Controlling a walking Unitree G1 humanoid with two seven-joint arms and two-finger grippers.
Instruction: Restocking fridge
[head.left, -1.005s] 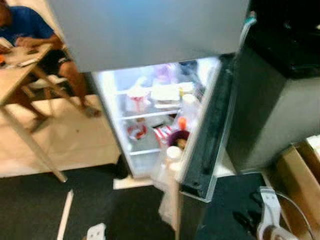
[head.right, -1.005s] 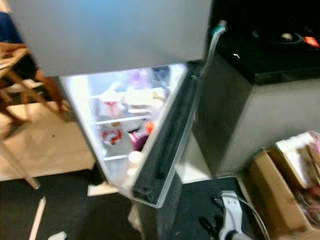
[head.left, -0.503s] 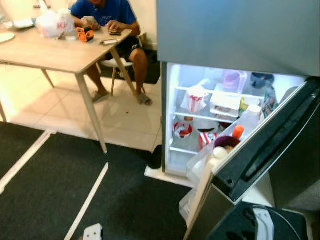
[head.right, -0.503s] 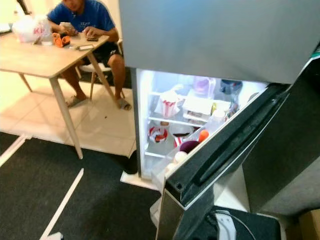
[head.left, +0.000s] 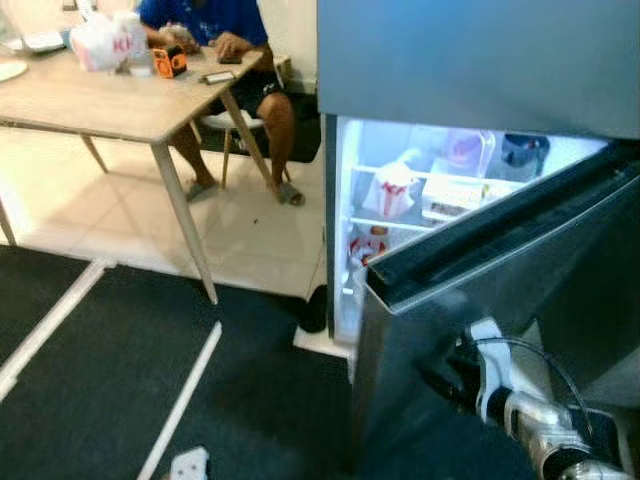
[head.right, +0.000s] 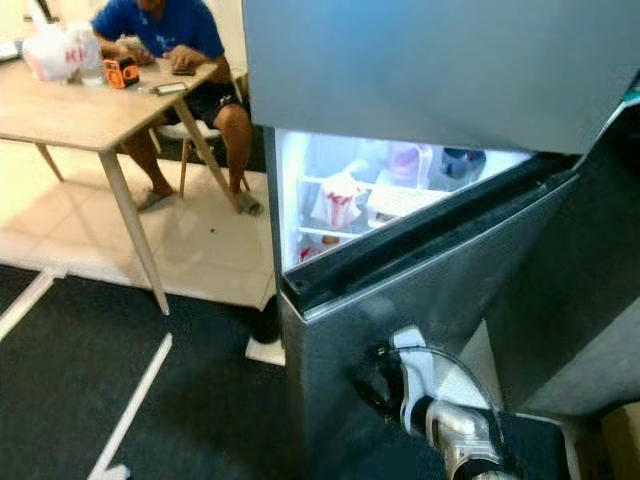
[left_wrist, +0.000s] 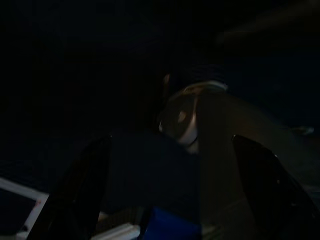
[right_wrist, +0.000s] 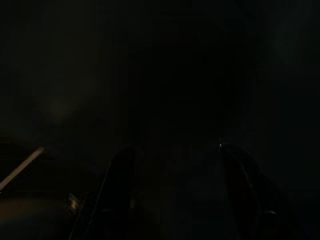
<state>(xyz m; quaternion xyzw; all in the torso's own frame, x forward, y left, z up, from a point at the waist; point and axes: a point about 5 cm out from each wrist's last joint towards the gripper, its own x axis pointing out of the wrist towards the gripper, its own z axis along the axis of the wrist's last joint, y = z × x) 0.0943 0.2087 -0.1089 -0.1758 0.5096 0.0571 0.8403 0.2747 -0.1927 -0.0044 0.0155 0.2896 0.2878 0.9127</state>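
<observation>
— Where is the fridge door (head.left: 500, 330) found?
— Half swung, directly ahead of the right end effector (head.left: 447, 368), which is pressed against its outer face; its fingers are set apart, not clenched.

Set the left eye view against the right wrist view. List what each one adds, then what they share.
Left eye view adds: the fridge's lit shelves with a red-and-white carton, its partly open door, and a person seated at a wooden table.
Right wrist view adds: a close, very dark look along two black fingers, set apart, with a dark surface ahead.
Shared: the right end effector, which in the eye view sits at the door's outer face.
</observation>
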